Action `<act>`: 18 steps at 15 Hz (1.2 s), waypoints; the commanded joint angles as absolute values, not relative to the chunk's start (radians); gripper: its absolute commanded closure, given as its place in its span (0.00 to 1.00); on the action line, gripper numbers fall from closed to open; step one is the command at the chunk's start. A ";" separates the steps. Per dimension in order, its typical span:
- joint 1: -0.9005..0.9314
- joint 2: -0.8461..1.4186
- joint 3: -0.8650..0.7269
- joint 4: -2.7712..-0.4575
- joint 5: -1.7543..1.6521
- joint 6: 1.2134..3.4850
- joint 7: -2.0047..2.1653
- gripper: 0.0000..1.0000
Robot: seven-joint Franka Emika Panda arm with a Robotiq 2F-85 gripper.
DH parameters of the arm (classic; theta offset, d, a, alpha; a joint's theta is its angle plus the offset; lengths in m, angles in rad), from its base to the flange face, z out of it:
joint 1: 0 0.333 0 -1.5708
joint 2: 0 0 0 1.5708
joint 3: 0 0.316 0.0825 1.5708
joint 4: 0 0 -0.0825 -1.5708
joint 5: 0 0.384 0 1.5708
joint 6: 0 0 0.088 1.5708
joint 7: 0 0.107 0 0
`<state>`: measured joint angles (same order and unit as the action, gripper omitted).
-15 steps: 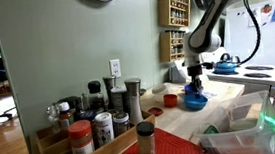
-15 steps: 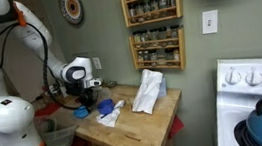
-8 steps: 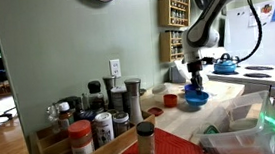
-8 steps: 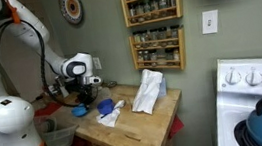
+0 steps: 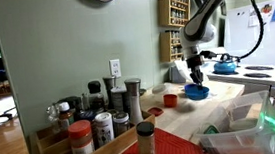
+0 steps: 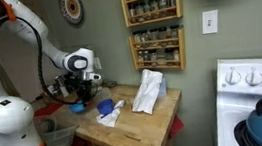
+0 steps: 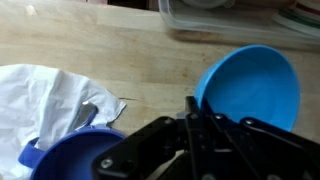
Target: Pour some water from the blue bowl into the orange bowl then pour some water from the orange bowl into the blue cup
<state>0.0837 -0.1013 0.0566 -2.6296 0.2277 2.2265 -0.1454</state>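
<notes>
- The blue bowl (image 7: 250, 90) sits in the right half of the wrist view and right of centre in an exterior view (image 5: 196, 92). It appears held just above the wooden table (image 7: 120, 50).
- The tool (image 7: 192, 108) is closed, pinching the blue bowl's near rim.
- The first pour looks not yet done. The orange bowl (image 5: 169, 101) rests on the table just beside it, to the left in the frame.
- Still to come, as I judge it: tipping into the orange bowl, then orange bowl into the blue cup (image 7: 60, 155), at the lower left beside a white cloth (image 7: 50, 100).
- I cannot tell whether any vessel holds water.
- The arm (image 5: 207, 16) reaches down from the upper right of the frame, wrist pointing downward.
</notes>
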 commanded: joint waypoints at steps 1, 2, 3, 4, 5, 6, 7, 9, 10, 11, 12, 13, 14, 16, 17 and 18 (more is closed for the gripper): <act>0.080 -0.125 0.062 -2.592 0.204 2.174 -0.046 0.99; 0.080 -0.123 0.065 -2.581 0.202 2.177 -0.017 0.99; 0.081 -0.121 0.069 -2.571 0.194 2.185 0.013 0.99; 0.081 -0.117 0.072 -2.561 0.180 2.190 0.043 0.99; 0.081 -0.112 0.077 -2.550 0.164 2.190 0.080 0.99; 0.083 -0.107 0.081 -2.539 0.156 2.190 0.106 0.99; 0.083 -0.104 0.085 -2.530 0.144 2.191 0.133 0.99; 0.085 -0.097 0.094 -2.515 0.120 2.190 0.184 0.99; 0.086 -0.094 0.097 -2.510 0.115 2.192 0.199 0.99; 0.086 -0.087 0.100 -2.503 0.107 2.195 0.220 0.99; 0.086 -0.081 0.102 -2.497 0.105 2.194 0.234 0.99; 0.086 -0.076 0.104 -2.492 0.099 2.195 0.253 0.99; 0.086 -0.070 0.107 -2.486 0.091 2.196 0.275 0.99; 0.086 -0.060 0.110 -2.476 0.078 2.198 0.313 0.99; 0.086 -0.055 0.111 -2.470 0.065 2.198 0.334 0.99; 0.087 -0.049 0.113 -2.465 0.051 2.198 0.356 0.99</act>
<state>0.0853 -0.0741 0.1038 -2.4911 0.0927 2.2072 0.2819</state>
